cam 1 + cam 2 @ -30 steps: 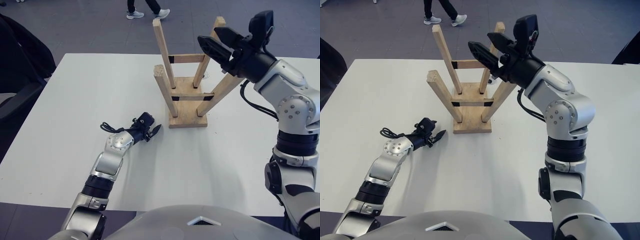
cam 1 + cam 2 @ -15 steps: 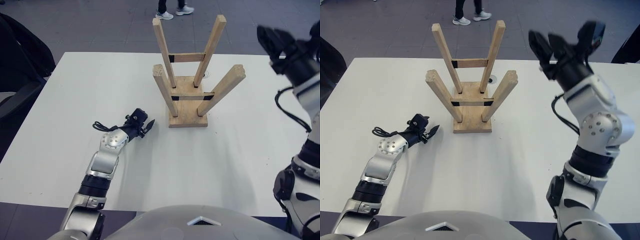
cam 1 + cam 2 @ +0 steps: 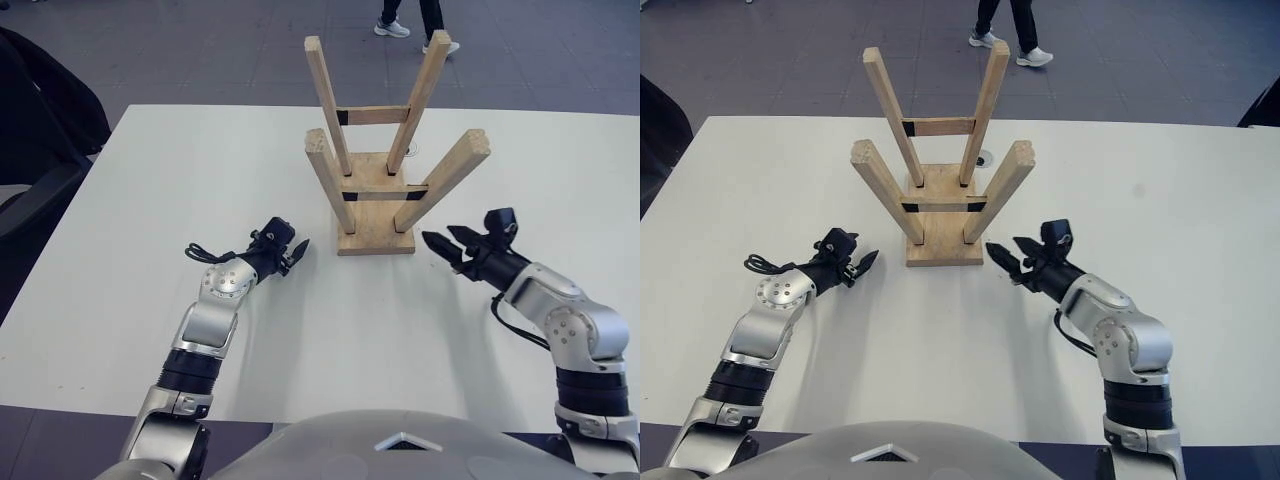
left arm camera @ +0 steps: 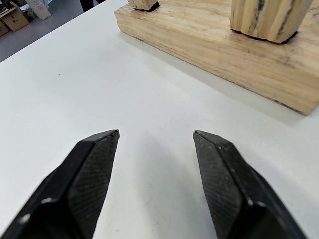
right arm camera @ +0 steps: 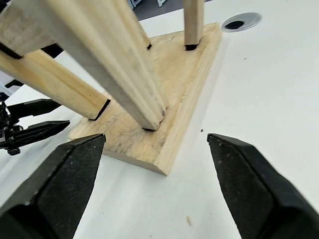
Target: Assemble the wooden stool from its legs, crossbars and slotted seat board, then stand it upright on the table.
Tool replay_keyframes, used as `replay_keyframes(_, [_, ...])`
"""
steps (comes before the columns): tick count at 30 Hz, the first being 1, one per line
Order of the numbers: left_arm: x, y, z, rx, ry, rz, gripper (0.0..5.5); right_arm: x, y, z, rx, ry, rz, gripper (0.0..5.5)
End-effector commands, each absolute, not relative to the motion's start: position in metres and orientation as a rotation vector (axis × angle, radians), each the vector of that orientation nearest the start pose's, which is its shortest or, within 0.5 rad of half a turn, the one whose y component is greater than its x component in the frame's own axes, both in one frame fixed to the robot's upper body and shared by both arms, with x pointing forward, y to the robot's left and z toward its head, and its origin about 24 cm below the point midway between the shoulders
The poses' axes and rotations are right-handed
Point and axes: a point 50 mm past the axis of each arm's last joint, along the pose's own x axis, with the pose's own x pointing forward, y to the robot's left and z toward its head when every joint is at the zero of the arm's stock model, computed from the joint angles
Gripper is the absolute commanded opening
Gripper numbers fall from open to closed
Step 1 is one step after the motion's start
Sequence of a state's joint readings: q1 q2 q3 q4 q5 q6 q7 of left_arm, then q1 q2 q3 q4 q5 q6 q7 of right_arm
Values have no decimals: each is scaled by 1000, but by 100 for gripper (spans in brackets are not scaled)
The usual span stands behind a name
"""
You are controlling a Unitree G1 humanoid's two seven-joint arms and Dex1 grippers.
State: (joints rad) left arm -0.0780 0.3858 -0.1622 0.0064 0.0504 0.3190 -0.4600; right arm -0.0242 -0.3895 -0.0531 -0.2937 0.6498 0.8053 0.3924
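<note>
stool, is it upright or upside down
Upside down: the seat board lies flat on the table and all four legs point up.

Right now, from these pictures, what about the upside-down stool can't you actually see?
Seat board: the face lying on the table is hidden under the board itself.
Legs: the left wrist view's edge cuts them off just above the board; the right wrist view's edge cuts off their upper ends.
Slots: how deep the legs go is hidden inside the board.
</note>
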Motion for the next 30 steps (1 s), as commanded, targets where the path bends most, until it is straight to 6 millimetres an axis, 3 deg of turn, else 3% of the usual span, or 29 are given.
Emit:
replay_keyframes(1, [255, 174, 24, 416, 383, -557, 280, 239, -154, 70, 273, 455, 621, 450])
replay_keyframes(6, [254, 173, 23, 414, 386, -561, 280, 258, -144, 74, 294, 452, 547, 450])
replay_keyframes(10, [253, 174, 23, 416, 387, -557, 280, 261, -134, 77, 378, 486, 474, 450])
replay_keyframes(18, [251, 174, 21, 412, 394, -549, 280, 266, -124, 95, 415, 442, 300, 312])
replay_keyframes(24, [252, 179, 21, 411, 396, -531, 280, 262, -124, 91, 316, 466, 299, 216])
replay_keyframes(27, [251, 193, 26, 411, 394, -504, 280, 264, -134, 81, 261, 498, 398, 207])
replay_keyframes(30, [251, 229, 35, 437, 403, -415, 280, 274, -155, 73, 223, 513, 517, 205])
